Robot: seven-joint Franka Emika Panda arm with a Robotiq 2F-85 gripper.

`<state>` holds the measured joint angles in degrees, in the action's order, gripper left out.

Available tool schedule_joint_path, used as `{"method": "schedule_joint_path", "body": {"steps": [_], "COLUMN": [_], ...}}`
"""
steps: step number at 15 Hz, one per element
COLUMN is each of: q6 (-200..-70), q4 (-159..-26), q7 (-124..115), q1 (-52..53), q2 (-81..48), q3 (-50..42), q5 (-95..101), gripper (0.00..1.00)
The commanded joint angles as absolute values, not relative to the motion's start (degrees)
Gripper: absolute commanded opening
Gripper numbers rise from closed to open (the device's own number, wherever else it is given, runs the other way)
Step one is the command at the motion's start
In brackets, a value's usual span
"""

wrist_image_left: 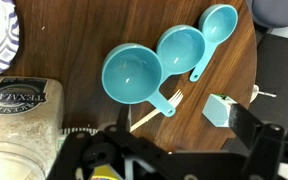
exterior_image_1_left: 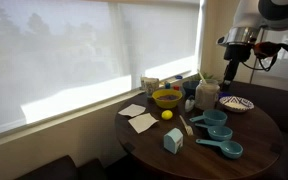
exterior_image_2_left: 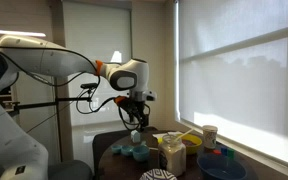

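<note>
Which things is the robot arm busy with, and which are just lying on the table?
Busy with, nearest the open jaws:
three blue measuring cups
big jar

Just lying about:
yellow bowl
lemon
white napkins
patterned plate
little blue carton

Round wooden table (exterior_image_1_left: pixel 260 132) with blue measuring cups (wrist_image_left: pixel 181 48)

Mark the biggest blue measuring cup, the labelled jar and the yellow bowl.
biggest blue measuring cup (wrist_image_left: pixel 132 75): wrist view, inside its bowl.
labelled jar (wrist_image_left: pixel 24 96): wrist view, on its label.
yellow bowl (exterior_image_1_left: pixel 166 102): in an exterior view, front wall.
</note>
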<state>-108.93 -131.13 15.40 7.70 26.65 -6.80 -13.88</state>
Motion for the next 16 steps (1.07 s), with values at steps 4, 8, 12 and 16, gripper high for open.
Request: {"method": "schedule_joint_path", "body": {"steps": [4,8,12,16], "q6": [-108.7,-111.6,-118.6,-124.0], "q4": [-131.0,-129.4,-126.8,-123.5], "q7": [15.9,12.0,6.4,-0.6], "q1": [6.3,4.0,-0.1,-2.7], "q2": [26.5,24.3,21.8,18.2], "q3": [-5.6,-5.0,-4.0,-2.3], "q5": [-14.4,-11.8,-6.2,-0.7], "gripper": [1.00,1.00,1.00,1.00]}}
